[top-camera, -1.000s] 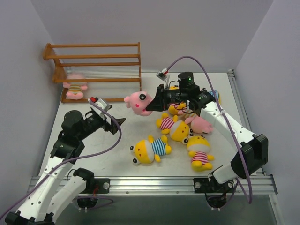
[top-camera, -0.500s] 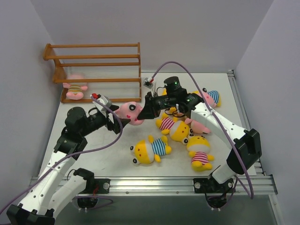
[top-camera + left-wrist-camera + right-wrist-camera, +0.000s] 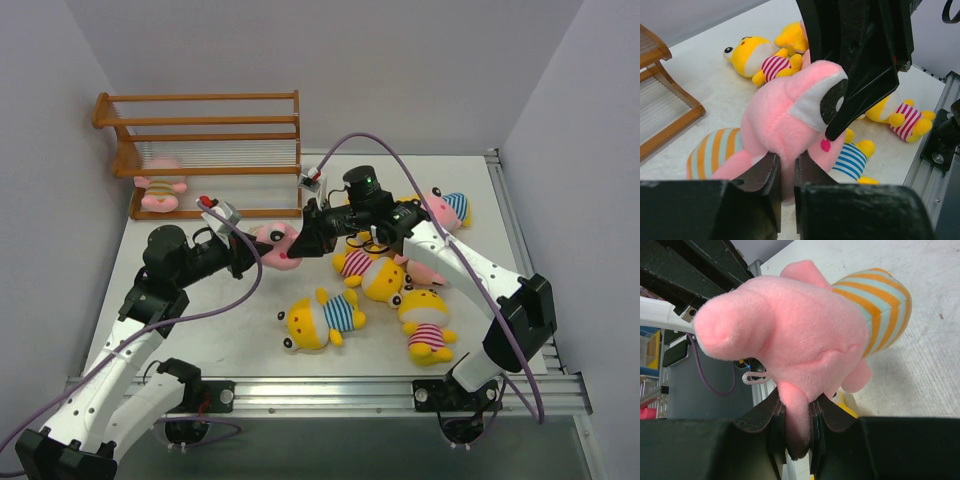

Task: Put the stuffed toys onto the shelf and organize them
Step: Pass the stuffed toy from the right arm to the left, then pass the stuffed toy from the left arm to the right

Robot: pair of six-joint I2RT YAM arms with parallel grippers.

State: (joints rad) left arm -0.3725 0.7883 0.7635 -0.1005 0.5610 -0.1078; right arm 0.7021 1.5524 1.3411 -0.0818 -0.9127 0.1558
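Left jaws and right jaws both clamped on pink toy point(image 3: 278, 244) | yellow toys point(image 3: 384, 281) heaped just right | shelf point(image 3: 200, 120) behind

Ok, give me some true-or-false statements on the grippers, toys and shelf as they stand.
1. The left gripper and right gripper both pinch the same pink toy. True.
2. The shelf holds three toys. False: only a second pink toy shows there, on the lowest tier.
3. A blue-striped yellow toy lies on the table. True.
4. The pink toy rests on the shelf's top tier. False: it hangs between the grippers, off the shelf.
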